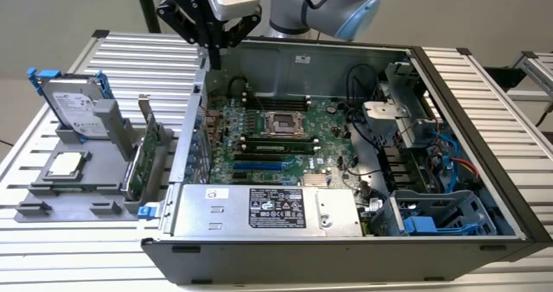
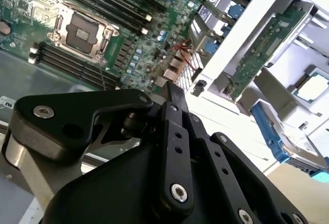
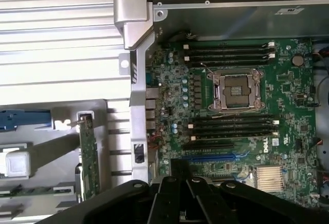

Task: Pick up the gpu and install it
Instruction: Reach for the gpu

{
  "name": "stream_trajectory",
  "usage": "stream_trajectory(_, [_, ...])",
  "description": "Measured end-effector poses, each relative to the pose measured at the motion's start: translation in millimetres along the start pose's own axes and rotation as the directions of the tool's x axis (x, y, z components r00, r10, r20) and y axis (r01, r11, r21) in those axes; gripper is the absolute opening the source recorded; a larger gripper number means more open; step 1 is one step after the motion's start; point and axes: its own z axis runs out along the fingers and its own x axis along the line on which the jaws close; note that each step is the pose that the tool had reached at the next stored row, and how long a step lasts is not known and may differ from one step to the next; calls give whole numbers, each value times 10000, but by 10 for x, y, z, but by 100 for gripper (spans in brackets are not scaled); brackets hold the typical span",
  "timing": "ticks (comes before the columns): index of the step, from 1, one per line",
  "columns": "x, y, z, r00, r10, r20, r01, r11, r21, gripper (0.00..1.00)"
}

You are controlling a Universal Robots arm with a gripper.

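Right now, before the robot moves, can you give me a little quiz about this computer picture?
1. True or false: the gpu is already plugged into the motherboard.
2. Fill in: the gpu stands in a grey holder on the exterior view's ____ of the computer case.
3. What does the gripper hold? A the gpu, B the grey holder, C nothing.
Key: 1 false; 2 left; 3 C.

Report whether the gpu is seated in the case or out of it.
Out. The gpu stands on edge in the grey holder beside the case, outside its wall.
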Motion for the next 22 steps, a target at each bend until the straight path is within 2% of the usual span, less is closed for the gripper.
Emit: stream_trajectory(22, [629, -54, -15, 10000, 1, -2, -1, 10000, -33, 0])
